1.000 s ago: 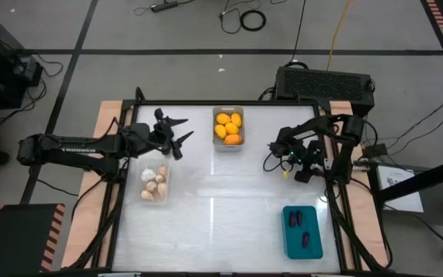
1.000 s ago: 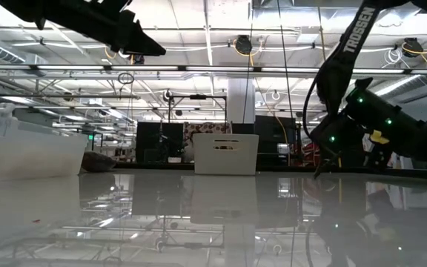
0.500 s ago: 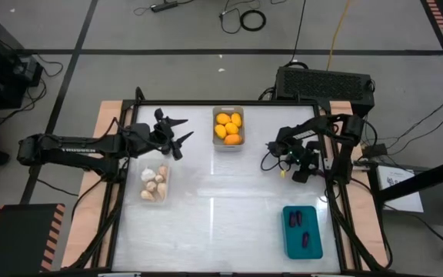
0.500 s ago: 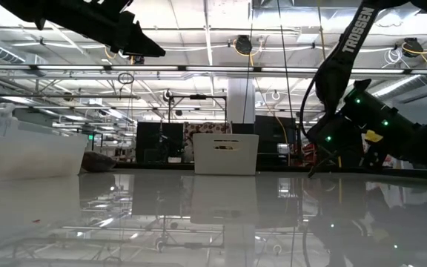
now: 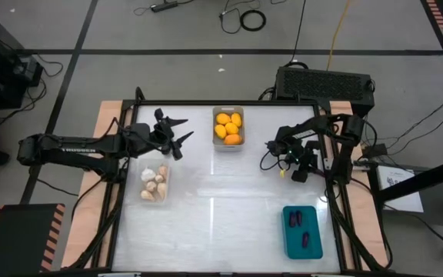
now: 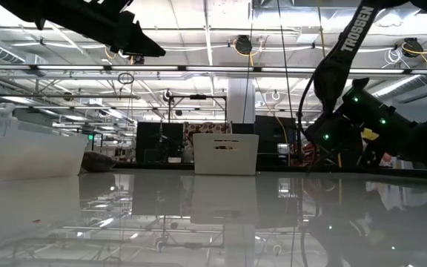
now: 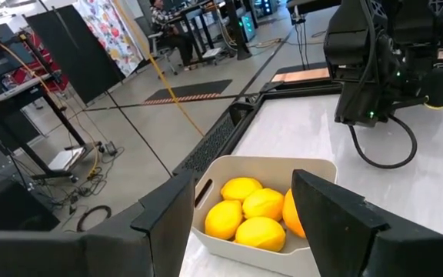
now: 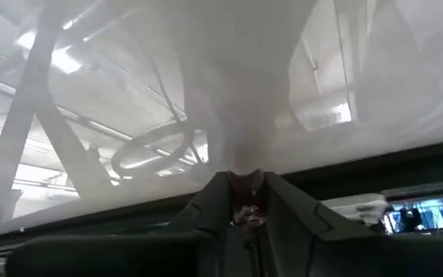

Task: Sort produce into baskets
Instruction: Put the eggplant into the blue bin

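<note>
Three purple eggplants [image 5: 299,228] lying lengthwise, 12-to-6, in teal bin [image 5: 315,246], left gripper [image 5: 180,132] fingers spreading released, right gripper [image 5: 314,168] fingers clenching together.

Bright overhead lights glare off the table [image 6: 199,215].

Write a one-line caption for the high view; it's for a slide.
Produce sorted into three bins: yellow fruits, garlic bulbs, eggplants; left arm idle.
</note>
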{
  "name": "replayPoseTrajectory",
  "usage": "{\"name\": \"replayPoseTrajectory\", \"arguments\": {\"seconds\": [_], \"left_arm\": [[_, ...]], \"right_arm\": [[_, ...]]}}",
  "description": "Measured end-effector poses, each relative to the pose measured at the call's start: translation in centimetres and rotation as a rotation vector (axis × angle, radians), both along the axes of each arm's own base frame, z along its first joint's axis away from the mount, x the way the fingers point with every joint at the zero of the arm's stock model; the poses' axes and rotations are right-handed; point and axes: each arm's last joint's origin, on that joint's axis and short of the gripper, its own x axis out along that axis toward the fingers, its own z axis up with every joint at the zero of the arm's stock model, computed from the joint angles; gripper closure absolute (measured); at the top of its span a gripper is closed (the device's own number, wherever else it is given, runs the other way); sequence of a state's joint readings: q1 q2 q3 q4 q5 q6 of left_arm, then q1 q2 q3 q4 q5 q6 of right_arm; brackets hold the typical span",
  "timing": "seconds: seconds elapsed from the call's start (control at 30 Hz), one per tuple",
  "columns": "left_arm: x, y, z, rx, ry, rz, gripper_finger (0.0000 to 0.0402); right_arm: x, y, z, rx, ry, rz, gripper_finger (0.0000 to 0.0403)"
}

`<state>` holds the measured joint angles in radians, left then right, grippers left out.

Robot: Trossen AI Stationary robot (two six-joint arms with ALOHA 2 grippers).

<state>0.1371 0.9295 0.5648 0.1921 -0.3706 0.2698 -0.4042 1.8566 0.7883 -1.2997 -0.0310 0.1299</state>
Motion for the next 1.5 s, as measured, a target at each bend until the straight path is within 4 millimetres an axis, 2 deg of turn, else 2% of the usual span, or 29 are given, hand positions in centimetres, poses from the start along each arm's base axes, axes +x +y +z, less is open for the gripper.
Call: {"name": "replayPoseTrajectory", "arguments": {"seconds": [0.13, 0.3, 0.47, 0.67, 0.83, 1.03, 1.23, 1.5], "left_arm": [[0.0, 0.0, 0.1, 0.003, -0.011, 0.0, 0.0175], [0.0, 0.0, 0.1, 0.003, -0.011, 0.0, 0.0175], [0.0, 0.0, 0.1, 0.004, -0.009, 0.0, 0.0175], [0.0, 0.0, 0.1, 0.004, -0.008, 0.0, 0.0175], [0.0, 0.0, 0.1, 0.003, -0.008, 0.0, 0.0175], [0.0, 0.0, 0.1, 0.0, -0.013, 0.0, 0.0175], [0.1, -0.1, 0.2, -0.025, -0.032, -0.028, 0.0175], [0.1, -0.1, 0.3, -0.025, -0.044, -0.038, 0.0175]], "right_arm": [[1.1, -0.5, 0.7, -0.013, -0.035, 0.006, 0.0342], [3.1, -1.3, 2.9, -0.026, -0.055, 0.001, 0.034], [5.0, -1.4, 6.2, -0.065, -0.131, 0.006, 0.0343], [6.1, -0.2, 10.9, -0.158, -0.296, -0.072, 0.0343], [5.8, 2.3, 14.5, -0.224, -0.425, -0.15, 0.0343], [4.9, 6.5, 17.0, -0.224, -0.504, -0.304, 0.0344], [4.7, 10.9, 18.0, -0.25, -0.564, -0.403, 0.0344], [5.1, 15.6, 17.7, -0.235, -0.609, -0.473, 0.0344]]}}
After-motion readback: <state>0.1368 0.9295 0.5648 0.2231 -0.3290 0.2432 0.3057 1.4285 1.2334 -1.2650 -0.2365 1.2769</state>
